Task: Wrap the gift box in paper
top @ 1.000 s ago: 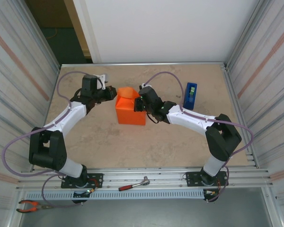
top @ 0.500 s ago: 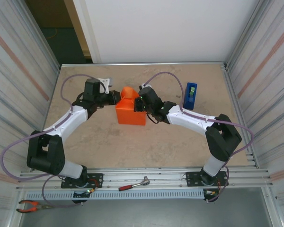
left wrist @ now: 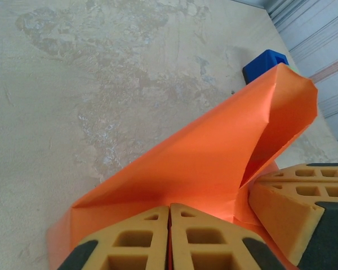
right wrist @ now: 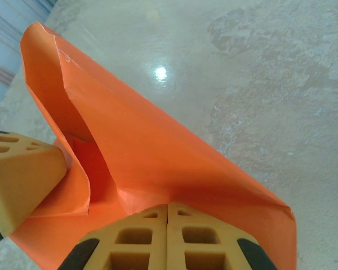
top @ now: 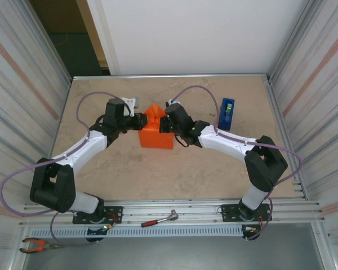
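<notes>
a beige mottled surface point(top: 214, 169) sits in a booth, with ribbed metal panels point(top: 22, 90) on the left, a plain white wall point(top: 197, 34) across the far side, matching panels on the right and an aluminium rail point(top: 203, 209) along the near edge. orange-handled pliers point(top: 35, 244) lie below the rail at far left, and a red-handled ratchet point(top: 159, 219) lies nearer the middle. the left gripper point(top: 139, 120) is nearly closed, its tips pushing against the paper point(top: 156, 136); a thin orange line shows between its tan fingers point(left wrist: 135, 236) in the left wrist view. the paper forms a squarish block at the middle of the surface, slightly longer from near to far than across, its sides close to square with the surface edges; the gift box is hidden under it. at the block's far end a flap stands up, its peak pointing upward and away from the arms. the right gripper point(top: 167, 122) is clenched, tips against the flap's right side; whether paper is caught between them i cannot tell. a blue tape dispenser point(top: 226, 113) stands apart, to the right.
</notes>
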Action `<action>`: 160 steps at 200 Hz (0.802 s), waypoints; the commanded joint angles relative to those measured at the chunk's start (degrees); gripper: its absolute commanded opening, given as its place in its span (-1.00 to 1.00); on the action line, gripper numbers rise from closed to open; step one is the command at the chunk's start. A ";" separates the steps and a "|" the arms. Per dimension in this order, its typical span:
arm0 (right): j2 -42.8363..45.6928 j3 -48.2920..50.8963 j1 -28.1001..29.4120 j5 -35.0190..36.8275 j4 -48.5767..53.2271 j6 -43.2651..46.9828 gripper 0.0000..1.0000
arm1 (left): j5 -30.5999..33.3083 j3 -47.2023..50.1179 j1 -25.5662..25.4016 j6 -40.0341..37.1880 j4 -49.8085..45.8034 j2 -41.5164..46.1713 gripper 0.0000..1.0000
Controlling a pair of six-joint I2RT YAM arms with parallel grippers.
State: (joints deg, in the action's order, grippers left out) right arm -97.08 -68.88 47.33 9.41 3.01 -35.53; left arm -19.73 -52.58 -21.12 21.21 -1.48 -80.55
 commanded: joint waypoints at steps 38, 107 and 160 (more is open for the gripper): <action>-2.52 3.23 1.82 -5.48 9.41 -2.70 -1.00 | 9.93 -1.51 -7.10 2.08 -9.34 1.09 -0.74; -0.23 2.20 -0.13 -11.22 8.06 -4.60 -1.00 | 13.77 -1.23 -10.16 7.44 -9.33 -0.33 -0.24; 3.10 3.84 -4.43 -20.02 2.23 -8.09 -1.00 | 17.34 0.16 -11.55 5.48 -8.79 -0.99 -0.22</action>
State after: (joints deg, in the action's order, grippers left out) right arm -94.98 -67.24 43.70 -2.28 2.35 -40.34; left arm -3.88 -55.07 -31.46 26.39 -5.37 -80.18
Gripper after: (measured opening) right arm 0.063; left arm 0.387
